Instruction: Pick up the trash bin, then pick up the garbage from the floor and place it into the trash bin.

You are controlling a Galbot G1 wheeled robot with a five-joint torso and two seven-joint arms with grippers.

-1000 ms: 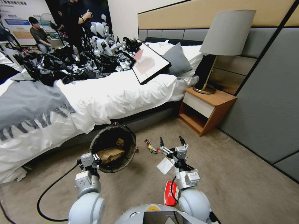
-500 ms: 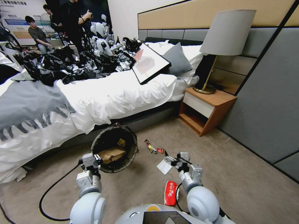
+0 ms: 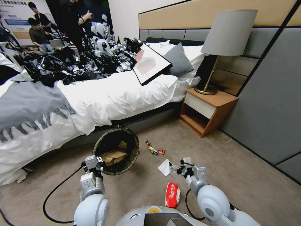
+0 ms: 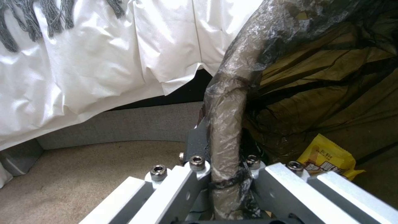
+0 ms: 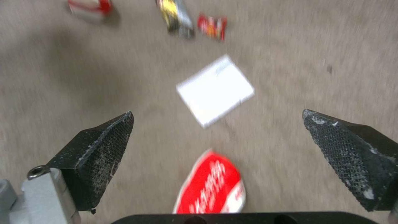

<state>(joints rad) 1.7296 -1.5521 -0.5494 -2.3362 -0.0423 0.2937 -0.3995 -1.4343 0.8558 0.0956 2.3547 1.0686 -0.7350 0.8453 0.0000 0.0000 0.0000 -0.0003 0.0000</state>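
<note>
The left gripper [image 4: 226,174] has its jaws clamped on the near rim of the trash bin [image 3: 116,154], one finger outside and one inside the black bag folded over that rim; the bin tips its mouth toward the robot, close to the bed [image 3: 94,97] on the left of the scene. Inside it lie a brown paper bag [image 3: 113,156] and a yellow snack packet [image 4: 327,158]. The right gripper [image 5: 217,146] has its jaws spread wide and holds nothing; it hangs low over the carpeted floor [image 3: 238,175] on the near right, with its black textured fingertips [image 5: 104,146] on either side of the litter below. Just beside it on the left lies a white paper sheet [image 3: 165,167], flat on the carpet. Nearer the robot lies a red-white snack packet [image 3: 172,194], apart from the paper. Farther off, between the bin and the nightstand [image 3: 207,110], a dark yellow-printed wrapper [image 3: 151,147] and a small red wrapper [image 3: 161,152] lie just beside each other. A lamp [image 3: 224,44] stands on the nightstand at the far right, and a heap of shiny black bags [image 3: 59,67] and a framed picture [image 3: 150,64] rest on the bed.
</note>
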